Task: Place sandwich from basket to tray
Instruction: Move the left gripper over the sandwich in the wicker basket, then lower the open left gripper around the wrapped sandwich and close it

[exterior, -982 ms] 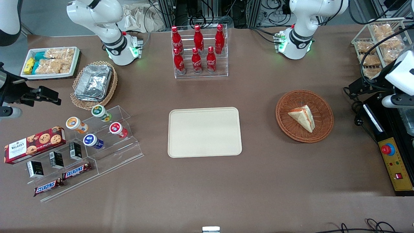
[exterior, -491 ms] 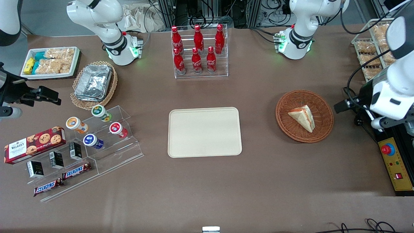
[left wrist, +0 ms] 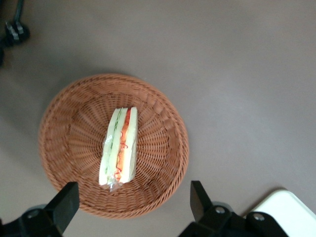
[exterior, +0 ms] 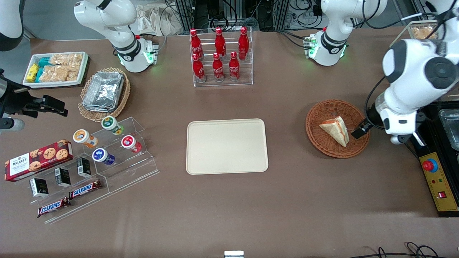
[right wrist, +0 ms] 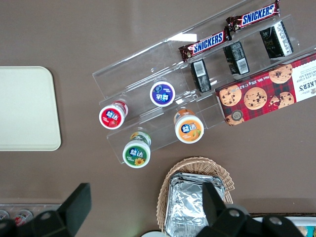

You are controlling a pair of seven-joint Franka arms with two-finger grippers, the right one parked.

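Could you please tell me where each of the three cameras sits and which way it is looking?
Front view: high up, facing both arms across the table; the pincer hangs over the basket.
Left wrist view: looks straight down between the open pincer at the sandwich in the basket.
Right wrist view: looks down on the yogurt cups; its own fingers show.
All three views share the tray.

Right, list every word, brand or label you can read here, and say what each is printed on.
"WALKER'S": red cookie box.
"SNICKERS": two bars on the clear stand.
Bottles, cups, small black boxes: print unreadable.
Sandwich, basket, tray: no text.
Gripper, open above the basket: no text.
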